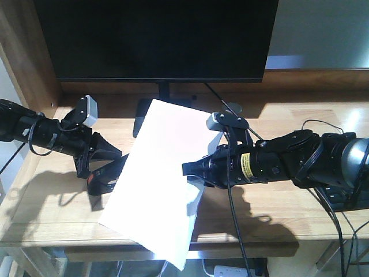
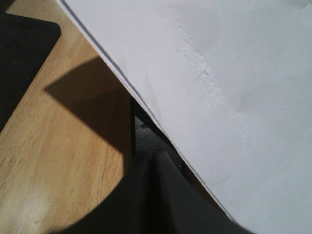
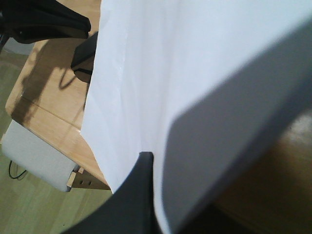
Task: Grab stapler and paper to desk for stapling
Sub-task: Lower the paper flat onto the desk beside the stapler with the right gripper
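Paper point(image 1: 158, 179) is held up above mid-desk point(image 1: 277, 213), diagonal: top corner near the monitor point(image 1: 155, 34) stand, bottom corner hanging past the front edge. Right gripper point(image 1: 193, 170) has its jaws pinched on the sheet's right edge, and the paper curls there and throws a shadow on the wood. Left gripper point(image 1: 112, 164) is at the sheet's left edge with its fingertips clear of it. Can't tell its jaw gap, too dark. The black stapler point(image 1: 99, 183) is at its tips, partly hidden by the paper.
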You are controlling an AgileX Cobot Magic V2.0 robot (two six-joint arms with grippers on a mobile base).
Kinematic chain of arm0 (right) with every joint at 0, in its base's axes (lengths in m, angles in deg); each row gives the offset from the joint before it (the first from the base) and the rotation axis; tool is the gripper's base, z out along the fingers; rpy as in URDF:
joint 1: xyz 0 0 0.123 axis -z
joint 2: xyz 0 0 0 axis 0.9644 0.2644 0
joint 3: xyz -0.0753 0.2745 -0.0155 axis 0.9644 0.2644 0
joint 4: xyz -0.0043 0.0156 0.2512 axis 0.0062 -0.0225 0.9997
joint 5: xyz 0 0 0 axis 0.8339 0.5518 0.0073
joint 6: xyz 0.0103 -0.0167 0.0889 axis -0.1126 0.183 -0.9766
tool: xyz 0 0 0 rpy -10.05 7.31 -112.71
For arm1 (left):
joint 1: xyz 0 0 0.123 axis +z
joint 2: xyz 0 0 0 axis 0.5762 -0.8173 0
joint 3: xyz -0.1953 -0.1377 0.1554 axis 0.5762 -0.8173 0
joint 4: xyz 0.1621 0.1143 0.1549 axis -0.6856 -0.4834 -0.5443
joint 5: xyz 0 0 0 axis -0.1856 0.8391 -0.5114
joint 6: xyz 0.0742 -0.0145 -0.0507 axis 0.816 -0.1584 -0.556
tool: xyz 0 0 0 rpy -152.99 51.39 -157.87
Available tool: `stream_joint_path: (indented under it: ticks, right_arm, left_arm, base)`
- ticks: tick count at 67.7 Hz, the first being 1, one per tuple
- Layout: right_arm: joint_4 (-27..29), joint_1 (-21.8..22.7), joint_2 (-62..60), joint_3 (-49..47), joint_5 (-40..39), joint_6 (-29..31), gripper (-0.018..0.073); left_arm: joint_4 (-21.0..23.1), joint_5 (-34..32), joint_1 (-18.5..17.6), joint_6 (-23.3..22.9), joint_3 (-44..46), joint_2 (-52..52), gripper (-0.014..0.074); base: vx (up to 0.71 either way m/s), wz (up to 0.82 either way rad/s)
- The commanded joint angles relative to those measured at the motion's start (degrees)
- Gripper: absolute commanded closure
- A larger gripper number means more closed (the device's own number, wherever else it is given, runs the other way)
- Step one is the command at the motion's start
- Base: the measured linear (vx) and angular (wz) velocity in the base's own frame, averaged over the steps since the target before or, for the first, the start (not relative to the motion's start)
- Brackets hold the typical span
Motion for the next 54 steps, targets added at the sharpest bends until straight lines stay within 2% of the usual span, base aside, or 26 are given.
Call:
stream_joint_path:
  ticks: [1, 17, 54]
  right_arm:
    - [-1.1, 0.3, -2.4, -0.3, 1.0, 0.2, 0.0564]
    - [-1.1, 0.9, -2.5, 4.2, 1.7, 1.0, 0.0564]
    - [-1.1, 0.9, -2.3, 4.2, 6.1, 0.2, 0.0564]
  left_arm:
    - [3.2, 1.8, -0.2, -0.6, 1.4, 3.4, 0.0604]
    - [3.2, 1.8, -0.2, -0.6, 1.4, 3.4, 0.0604]
    - [3.2, 1.8, -0.2, -0.6, 1.4, 3.4, 0.0604]
  base:
    - [0.00, 0.00]
    - [0.00, 0.00]
    - [0.00, 0.00]
